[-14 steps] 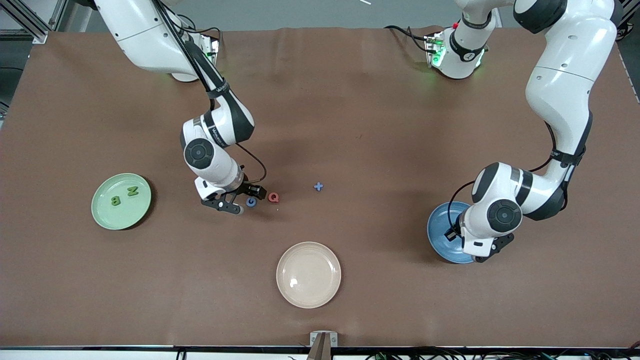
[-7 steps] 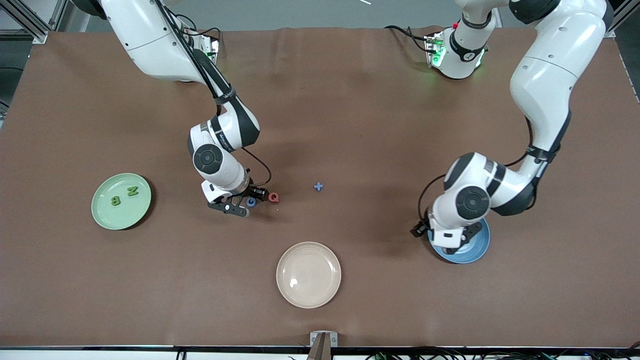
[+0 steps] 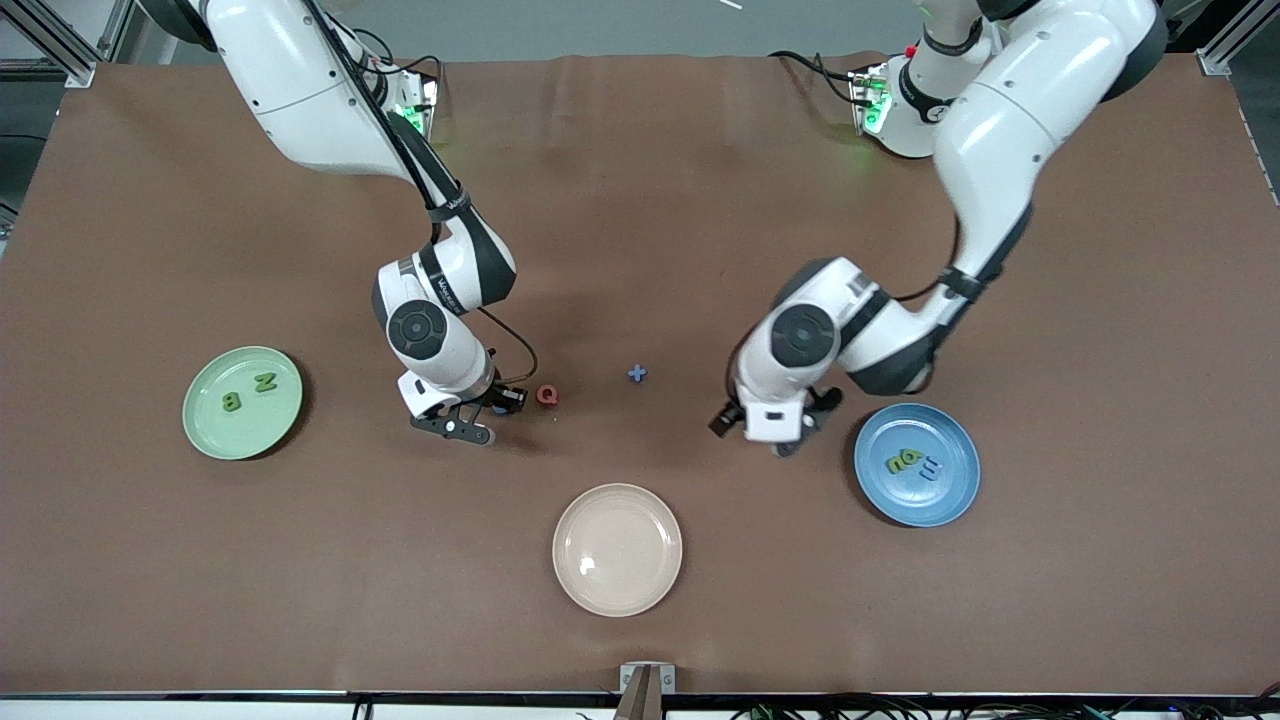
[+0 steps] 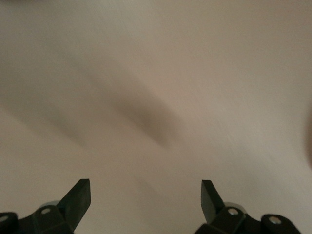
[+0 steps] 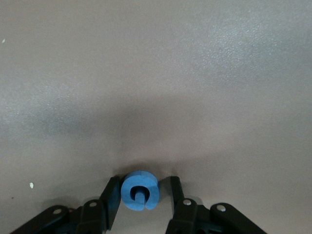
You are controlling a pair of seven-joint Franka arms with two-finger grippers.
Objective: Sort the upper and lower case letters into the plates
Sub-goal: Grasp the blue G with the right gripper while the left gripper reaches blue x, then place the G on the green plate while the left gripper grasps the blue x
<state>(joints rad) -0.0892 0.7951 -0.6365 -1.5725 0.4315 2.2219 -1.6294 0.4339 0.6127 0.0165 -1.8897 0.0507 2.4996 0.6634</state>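
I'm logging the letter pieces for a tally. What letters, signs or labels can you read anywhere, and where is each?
"B": green letter on the pale green plate.
"N": green letter on that plate.
"Q": red letter on the table.
"G": blue letter between the right gripper fingers.
"+": blue sign on the table.
Pieces on the blue plate: too small to read.
Lettering on the right arm: unreadable.

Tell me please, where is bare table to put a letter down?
Bare cloth lies between the cream plate and green plate, and between the blue plus and the robot bases. It is crowded around the red Q, where the right gripper closes on the blue G.
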